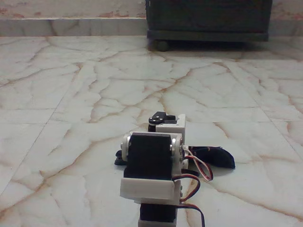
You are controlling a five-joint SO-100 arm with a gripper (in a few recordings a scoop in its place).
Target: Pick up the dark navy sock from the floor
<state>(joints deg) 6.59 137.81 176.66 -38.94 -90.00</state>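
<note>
One fixed view — set low, close behind the arm (152,163), looking forward across the floor (71,94) toward a dark cabinet (208,19) against the far wall — arm close, cabinet distant.

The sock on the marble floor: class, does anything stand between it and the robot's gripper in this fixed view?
Nothing visible does. The sock lies flat on the floor, poking out right of the arm and likely passing behind it. The arm's own body hides the gripper's fingers, so the last gap cannot be checked.
</note>
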